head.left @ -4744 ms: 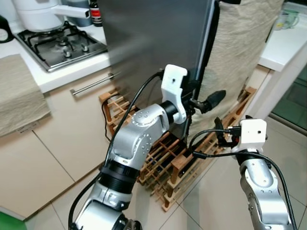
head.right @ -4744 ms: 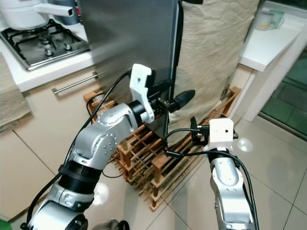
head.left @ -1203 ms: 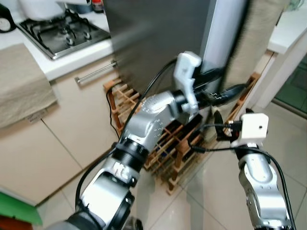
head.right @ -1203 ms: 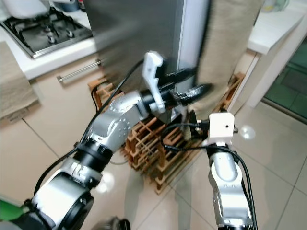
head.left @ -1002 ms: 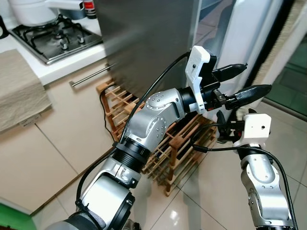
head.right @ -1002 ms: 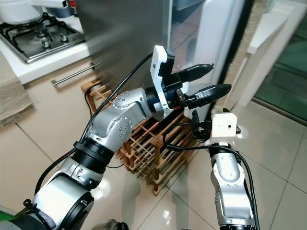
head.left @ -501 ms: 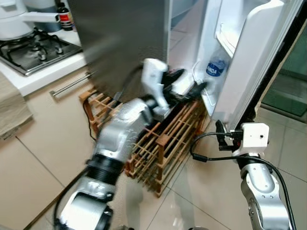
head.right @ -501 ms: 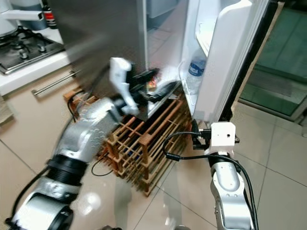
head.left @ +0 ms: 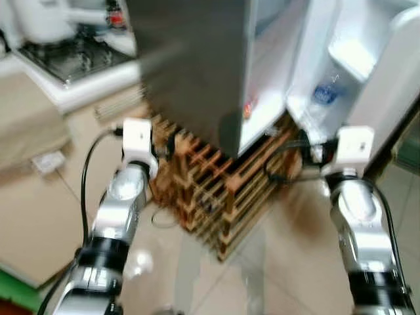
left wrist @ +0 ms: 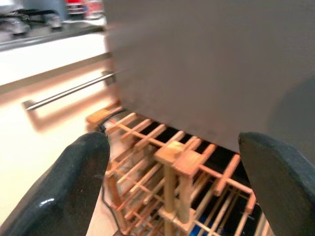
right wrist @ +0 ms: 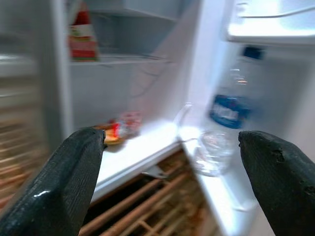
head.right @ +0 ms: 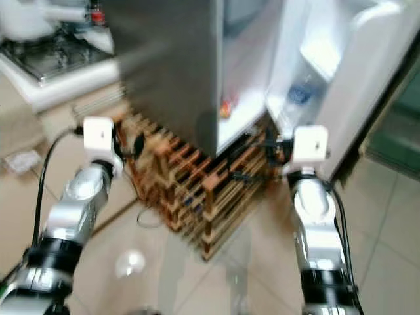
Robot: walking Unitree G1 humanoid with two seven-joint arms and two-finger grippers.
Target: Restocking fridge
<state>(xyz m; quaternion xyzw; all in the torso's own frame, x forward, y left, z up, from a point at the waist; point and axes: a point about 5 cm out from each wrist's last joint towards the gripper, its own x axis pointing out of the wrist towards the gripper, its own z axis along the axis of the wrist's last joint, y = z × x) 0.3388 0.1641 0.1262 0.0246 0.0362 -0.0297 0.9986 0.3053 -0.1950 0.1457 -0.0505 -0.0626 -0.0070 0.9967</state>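
Observation:
The fridge [head.left: 190,59] shows its grey steel side, and its white door [head.left: 387,79] stands swung open to the right. A water bottle [head.left: 326,92] sits in the door's lower shelf, also seen in the right wrist view as the water bottle [right wrist: 224,123]. A small red packet [right wrist: 120,129] lies on the lowest inner shelf, with a red-topped carton [right wrist: 81,34] on the shelf above. My left gripper [left wrist: 174,142] is open, low before the wooden wine rack [head.left: 223,190]. My right gripper [right wrist: 171,138] is open and empty, facing the fridge interior. The head views are blurred.
The wine rack stands on the tiled floor against the fridge's foot. A gas hob [head.left: 72,56] and a white pot are on the counter at left, above a cupboard with a bar handle [left wrist: 69,93]. A beige cloth [head.left: 33,131] hangs over the counter edge.
The fridge door has gone from shut to wide open. My left arm has dropped from the door edge down to the left of the rack. The camera has shifted too.

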